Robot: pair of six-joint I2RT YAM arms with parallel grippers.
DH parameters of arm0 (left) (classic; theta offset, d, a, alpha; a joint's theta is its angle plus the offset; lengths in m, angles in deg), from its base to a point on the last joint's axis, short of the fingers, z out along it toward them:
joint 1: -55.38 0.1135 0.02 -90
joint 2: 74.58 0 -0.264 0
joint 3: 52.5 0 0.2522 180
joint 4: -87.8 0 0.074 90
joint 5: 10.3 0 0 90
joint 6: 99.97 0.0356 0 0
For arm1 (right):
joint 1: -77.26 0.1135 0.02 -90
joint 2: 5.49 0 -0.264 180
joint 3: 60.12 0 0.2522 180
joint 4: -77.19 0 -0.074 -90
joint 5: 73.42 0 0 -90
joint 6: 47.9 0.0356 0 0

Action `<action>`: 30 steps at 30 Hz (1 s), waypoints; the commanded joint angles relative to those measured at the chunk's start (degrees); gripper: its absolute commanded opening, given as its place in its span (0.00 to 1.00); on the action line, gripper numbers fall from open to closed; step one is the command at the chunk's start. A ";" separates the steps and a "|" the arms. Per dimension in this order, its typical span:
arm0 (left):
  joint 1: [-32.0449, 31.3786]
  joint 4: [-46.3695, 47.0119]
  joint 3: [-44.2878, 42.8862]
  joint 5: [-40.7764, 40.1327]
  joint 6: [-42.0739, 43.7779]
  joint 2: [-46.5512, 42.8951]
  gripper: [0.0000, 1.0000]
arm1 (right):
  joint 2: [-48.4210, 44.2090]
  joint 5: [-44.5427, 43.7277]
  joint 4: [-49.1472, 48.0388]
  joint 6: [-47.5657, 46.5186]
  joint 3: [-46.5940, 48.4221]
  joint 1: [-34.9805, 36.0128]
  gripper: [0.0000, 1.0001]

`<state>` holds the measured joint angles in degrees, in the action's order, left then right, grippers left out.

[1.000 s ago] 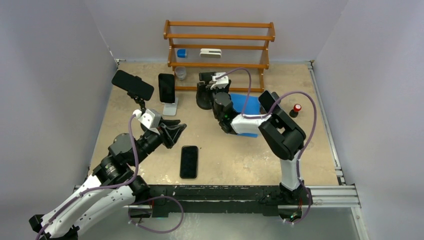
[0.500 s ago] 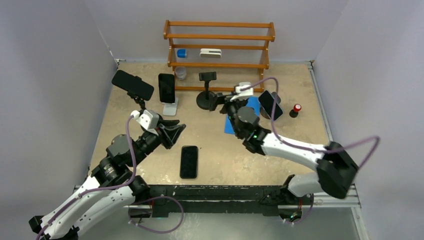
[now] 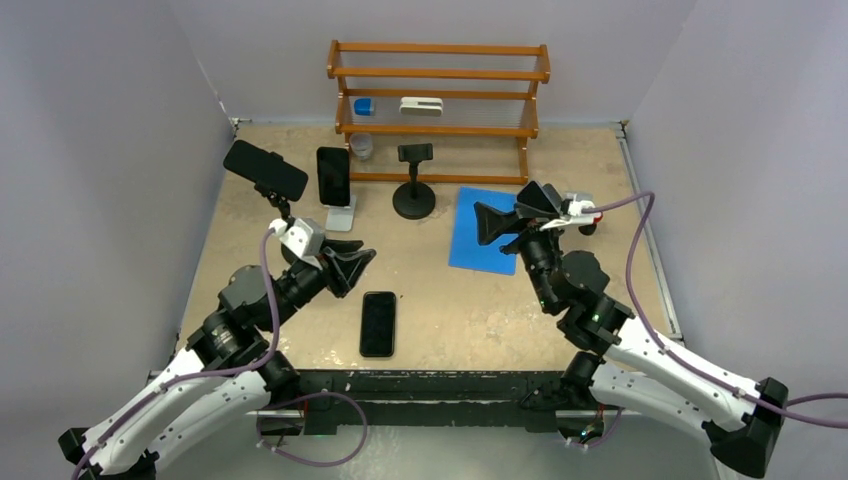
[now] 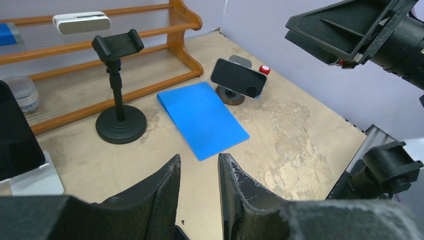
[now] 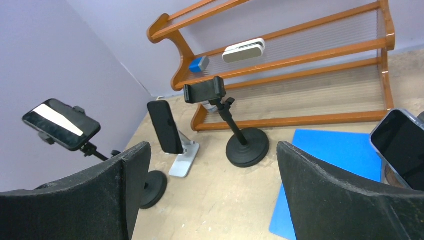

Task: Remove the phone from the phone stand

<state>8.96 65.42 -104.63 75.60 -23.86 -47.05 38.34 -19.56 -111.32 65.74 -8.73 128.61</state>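
Three phones sit on stands. One lies sideways on a tall black stand (image 3: 265,169) at the left. One stands upright on a white stand (image 3: 334,176). One leans on a small round stand (image 4: 238,78) at the right; my right arm hides it in the top view. A fourth phone (image 3: 378,323) lies flat on the table. My left gripper (image 3: 358,270) hovers just left of and above the flat phone, jaws slightly apart and empty (image 4: 199,162). My right gripper (image 3: 508,208) is wide open and empty over the blue mat's (image 3: 480,240) right side, next to the round-stand phone (image 5: 400,145).
An empty black clamp stand (image 3: 414,185) stands at back centre. A wooden rack (image 3: 438,90) along the back wall holds a blue item, a white case and a jar. A red button (image 4: 264,69) sits to the right of the round stand. Walls enclose left, back and right.
My right arm has swung from the empty clamp stand at back centre to the right and nearer, its gripper now over the mat's right side. The left arm has barely moved.
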 commanded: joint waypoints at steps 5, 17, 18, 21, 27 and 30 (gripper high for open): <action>2.76 5.56 0.57 6.66 1.04 3.20 0.32 | 5.82 1.78 -1.48 2.71 0.94 -0.22 0.99; 13.08 7.75 0.97 19.82 -5.32 2.97 0.32 | 16.52 26.81 -1.57 12.82 11.04 -21.93 0.99; 13.07 7.75 1.05 19.99 -5.43 2.57 0.32 | 15.61 29.61 -2.60 15.36 9.82 -25.30 0.99; 13.06 7.74 1.57 20.15 -5.68 1.78 0.32 | 13.69 35.70 -4.66 22.45 4.75 -36.43 0.99; 13.05 7.75 1.61 21.19 -6.40 2.08 0.32 | 7.79 41.40 -8.02 30.64 -7.73 -55.75 0.98; 13.00 7.74 1.79 21.45 -6.63 2.22 0.32 | 5.37 38.91 -6.85 29.03 -11.54 -59.98 0.98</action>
<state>21.64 70.16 -103.05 95.43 -29.26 -45.02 47.13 16.74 -115.34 92.09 -17.11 72.48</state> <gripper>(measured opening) 0.318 0.983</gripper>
